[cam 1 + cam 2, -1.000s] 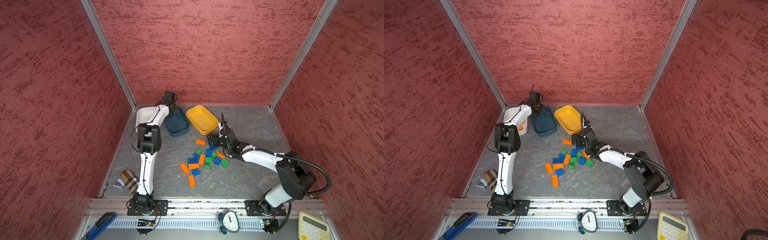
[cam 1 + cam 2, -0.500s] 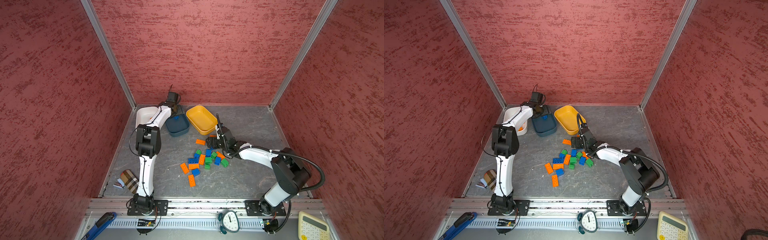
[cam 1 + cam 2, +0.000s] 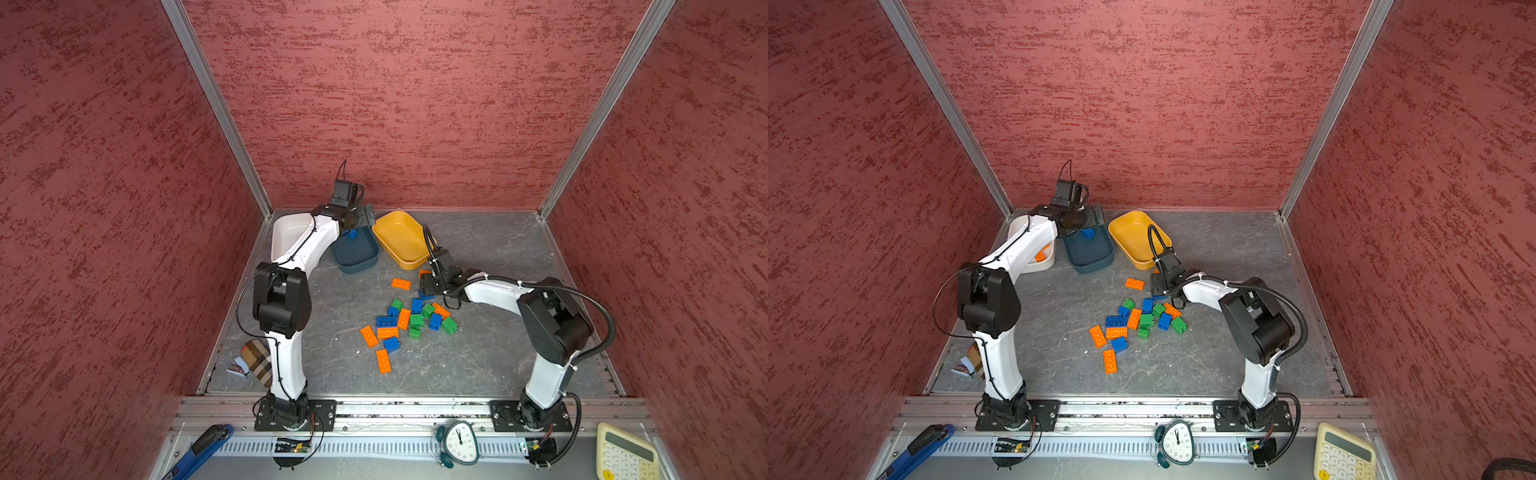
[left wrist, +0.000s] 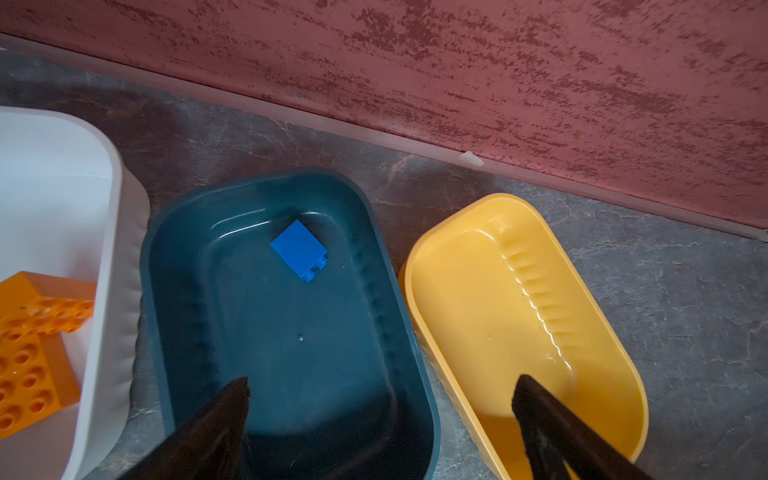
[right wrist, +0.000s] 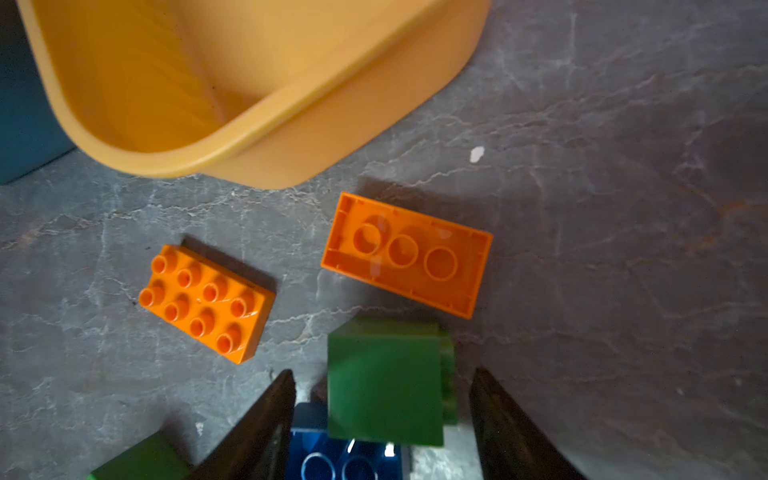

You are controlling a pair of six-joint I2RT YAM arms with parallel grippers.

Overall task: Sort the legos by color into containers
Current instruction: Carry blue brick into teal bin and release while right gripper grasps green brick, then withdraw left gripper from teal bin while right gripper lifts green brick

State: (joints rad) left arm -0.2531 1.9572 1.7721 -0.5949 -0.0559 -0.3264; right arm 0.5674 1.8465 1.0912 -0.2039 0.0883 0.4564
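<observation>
My left gripper (image 4: pixel 383 384) hangs open and empty over the dark teal tub (image 4: pixel 270 353). A blue lego (image 4: pixel 299 249) lies on that tub's floor. Orange legos (image 4: pixel 29 345) lie in the white tub (image 4: pixel 112 232), and the yellow tub (image 4: pixel 478 316) holds nothing. My right gripper (image 5: pixel 382 374) is low at the far edge of the lego pile (image 3: pixel 407 320). Its jaws straddle a green lego (image 5: pixel 384 407) with a gap on each side, above a blue lego (image 5: pixel 332 461). In both top views the tubs sit in a row at the back left.
Two orange legos (image 5: pixel 205 303) (image 5: pixel 405 253) lie just beyond the right gripper, near the yellow tub's (image 3: pixel 399 241) wall. A plaid pouch (image 3: pixel 255 361) lies by the left arm. A clock (image 3: pixel 457 440), a calculator (image 3: pixel 623 453) and a blue-handled tool (image 3: pixel 203 444) sit on the front ledge.
My left gripper opened and the blue lego dropped into the teal tub. The right gripper came down at the pile's far edge and its jaws narrowed round the green lego.
</observation>
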